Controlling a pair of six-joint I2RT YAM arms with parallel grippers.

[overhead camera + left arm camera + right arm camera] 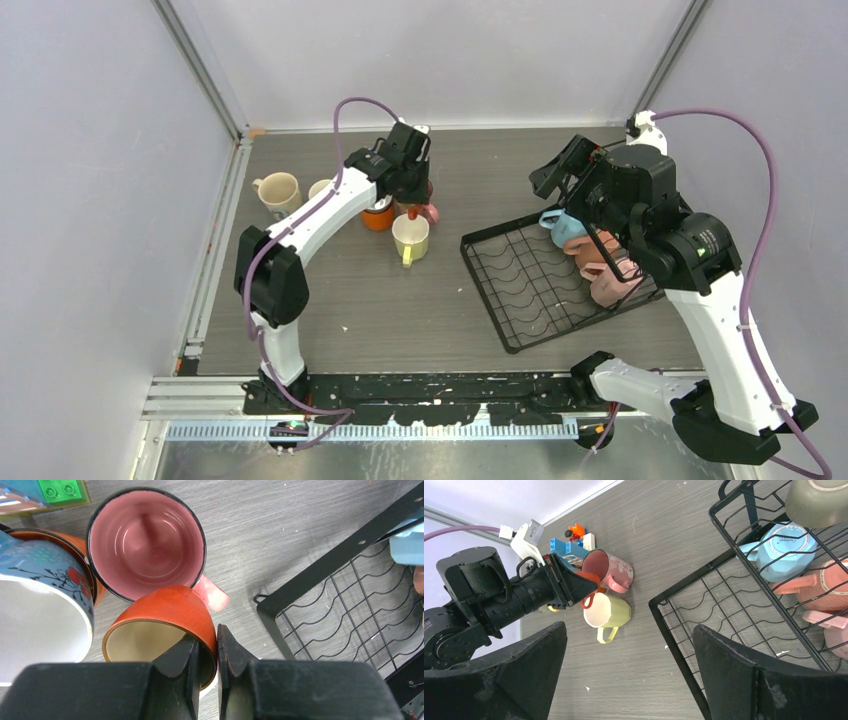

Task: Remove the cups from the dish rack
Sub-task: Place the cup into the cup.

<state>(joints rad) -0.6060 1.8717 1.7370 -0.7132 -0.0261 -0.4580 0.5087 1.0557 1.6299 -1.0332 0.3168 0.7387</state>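
Found left gripper [206, 644], masked by its arm from above, pinching tilted orange cup [170, 607] by the rim in wrist view, beside pink cup [145, 545]; found right gripper [629, 647] spread empty near dish rack [487, 297] holding blue cup [781, 545], others cropped.

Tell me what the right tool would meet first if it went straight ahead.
Probably the bare grey wood-grain table, just beside the black wire dish rack. Depth is unclear, so the open right tool might catch the rack's edge instead.
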